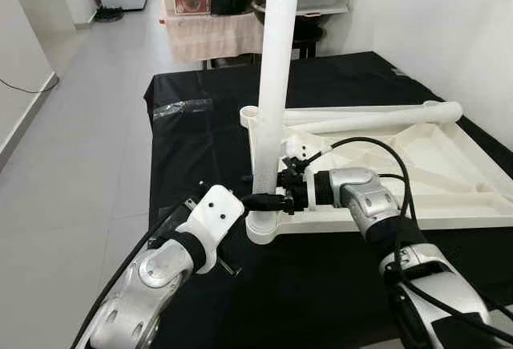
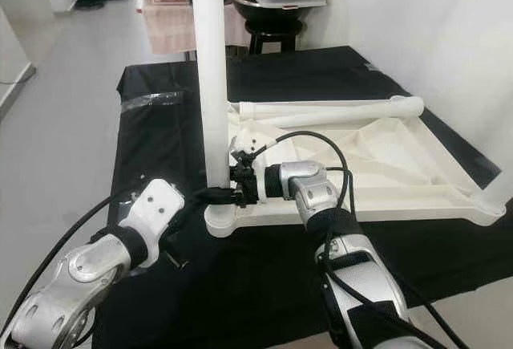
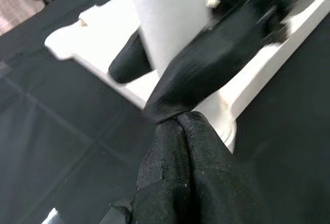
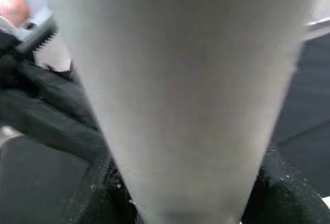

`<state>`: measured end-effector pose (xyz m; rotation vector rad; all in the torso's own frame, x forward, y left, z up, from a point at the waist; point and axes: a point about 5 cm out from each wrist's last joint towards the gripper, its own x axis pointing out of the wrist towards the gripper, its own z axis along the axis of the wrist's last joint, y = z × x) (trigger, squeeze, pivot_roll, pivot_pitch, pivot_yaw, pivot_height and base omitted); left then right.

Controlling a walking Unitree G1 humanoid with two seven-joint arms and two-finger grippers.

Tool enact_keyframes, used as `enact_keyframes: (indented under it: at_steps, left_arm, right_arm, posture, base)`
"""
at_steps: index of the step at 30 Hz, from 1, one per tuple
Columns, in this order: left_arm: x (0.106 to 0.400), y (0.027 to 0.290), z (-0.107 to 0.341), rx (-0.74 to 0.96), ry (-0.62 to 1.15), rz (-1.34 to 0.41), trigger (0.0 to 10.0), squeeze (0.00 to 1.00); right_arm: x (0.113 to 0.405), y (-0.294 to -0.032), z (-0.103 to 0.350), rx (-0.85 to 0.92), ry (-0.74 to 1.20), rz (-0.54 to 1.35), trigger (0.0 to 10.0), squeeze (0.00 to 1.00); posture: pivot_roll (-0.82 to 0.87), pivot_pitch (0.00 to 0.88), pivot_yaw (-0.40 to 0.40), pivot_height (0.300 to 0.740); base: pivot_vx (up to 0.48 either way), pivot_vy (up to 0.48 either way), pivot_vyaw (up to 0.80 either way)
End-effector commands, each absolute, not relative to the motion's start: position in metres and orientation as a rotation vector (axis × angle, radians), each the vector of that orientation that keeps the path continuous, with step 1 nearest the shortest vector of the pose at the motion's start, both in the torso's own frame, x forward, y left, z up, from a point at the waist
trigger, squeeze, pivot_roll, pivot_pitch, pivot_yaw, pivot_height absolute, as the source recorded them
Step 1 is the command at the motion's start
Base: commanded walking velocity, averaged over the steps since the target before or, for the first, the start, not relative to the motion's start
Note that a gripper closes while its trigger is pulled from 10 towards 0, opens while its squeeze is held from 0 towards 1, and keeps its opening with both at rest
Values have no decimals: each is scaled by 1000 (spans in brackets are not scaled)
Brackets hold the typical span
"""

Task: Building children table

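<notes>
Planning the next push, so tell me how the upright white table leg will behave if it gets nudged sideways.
The upright white leg looks like a stiff, smooth tube, so it would probably slip rather than bend. It stands tall in a corner socket of the upturned tabletop; if not fully seated, it may lean. The right tool grips its base, which likely steadies it.

A black cloth (image 1: 200,148) covers the surface, with strips of clear tape stuck on it. Beyond stand a pink-draped table (image 1: 215,36) and a black stool (image 2: 272,32) on a pale floor (image 1: 88,140).
</notes>
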<state>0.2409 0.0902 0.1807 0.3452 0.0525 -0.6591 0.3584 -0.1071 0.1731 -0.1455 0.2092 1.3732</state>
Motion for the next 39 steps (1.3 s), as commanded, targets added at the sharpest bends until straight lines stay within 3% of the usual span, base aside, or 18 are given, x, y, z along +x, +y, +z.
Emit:
enact_keyframes:
  at_steps: [1, 6, 7, 8, 9, 14, 18, 19, 20, 21, 23, 24, 28, 29, 30, 31, 34, 39]
  left_arm:
    - [238, 85, 188, 346, 19, -682, 10000, 0]
    - [235, 92, 178, 330, 90, -642, 10000, 0]
    - [232, 104, 166, 283, 148, -593, 10000, 0]
    - [232, 104, 166, 283, 148, -593, 10000, 0]
    - [230, 109, 161, 264, 169, -571, 10000, 0]
    - [219, 126, 134, 167, 273, -519, 10000, 0]
    - [213, 128, 125, 102, 285, -512, 10000, 0]
    - [214, 129, 125, 80, 269, -510, 10000, 0]
    - [214, 129, 125, 80, 269, -510, 10000, 0]
    - [214, 130, 126, 55, 257, -503, 10000, 0]
    - [215, 130, 127, 41, 242, -500, 10000, 0]
    - [215, 130, 127, 33, 235, -498, 10000, 0]
    - [216, 128, 129, 21, 222, -502, 10000, 0]
    - [217, 128, 129, 20, 216, -508, 10000, 0]
    - [217, 128, 129, 20, 216, -508, 10000, 0]
    - [217, 126, 130, 25, 204, -520, 10000, 0]
    - [219, 122, 130, 39, 182, -555, 10000, 0]
    - [220, 119, 129, 56, 172, -578, 10000, 0]
  right_arm:
    - [357, -104, 166, -147, 259, 1388, 0, 0]
    - [359, -111, 146, -177, 274, 1156, 0, 0]
    - [354, -112, 125, -124, 286, 724, 0, 0]
    - [354, -112, 125, -124, 286, 724, 0, 0]
    - [342, -113, 115, -72, 317, 570, 0, 0]
    - [306, -109, 120, -208, 273, 564, 0, 0]
    - [310, -119, 118, -195, 302, 545, 0, 0]
    - [315, -125, 117, -203, 318, 538, 5647, 0]
    - [315, -125, 117, -203, 318, 538, 5647, 0]
    - [318, -128, 119, -206, 335, 527, 10000, 0]
    - [321, -127, 126, -194, 320, 581, 10000, 0]
    - [320, -125, 133, -183, 310, 606, 10000, 1000]
    - [321, -118, 157, -151, 219, 825, 10000, 1000]
    - [322, -118, 170, -179, 157, 919, 10000, 573]
    - [322, -118, 170, -179, 157, 919, 10000, 573]
    - [324, -120, 182, -185, 116, 1020, 10000, 0]
    - [333, -124, 186, -315, 150, 1226, 10000, 0]
    - [353, -124, 176, -353, 228, 1199, 10000, 0]
  posture:
    - [19, 35, -9, 740]
    - [19, 37, -31, 740]
    - [25, 52, -42, 740]
    - [25, 52, -42, 740]
    - [21, 53, -42, 740]
    - [-4, 53, -22, 740]
    - [10, 53, -25, 740]
    - [11, 53, -28, 740]
    - [11, 53, -28, 740]
    - [7, 57, -27, 740]
    - [9, 60, -31, 740]
    - [10, 60, -32, 740]
    - [9, 62, -34, 740]
    - [9, 62, -33, 740]
    - [9, 62, -33, 740]
    - [13, 61, -39, 740]
    - [19, 56, -41, 740]
    - [35, 55, -59, 740]
  base:
    - [0, 0, 0]
    - [0, 0, 0]
    - [0, 0, 0]
    - [0, 0, 0]
    - [0, 0, 0]
    - [0, 0, 0]
    - [0, 0, 0]
    - [0, 0, 0]
    - [0, 0, 0]
    - [0, 0, 0]
    - [0, 0, 0]
    - [0, 0, 0]
    - [0, 0, 0]
    - [0, 0, 0]
    - [0, 0, 0]
    - [0, 0, 0]
    - [0, 0, 0]
    - [0, 0, 0]
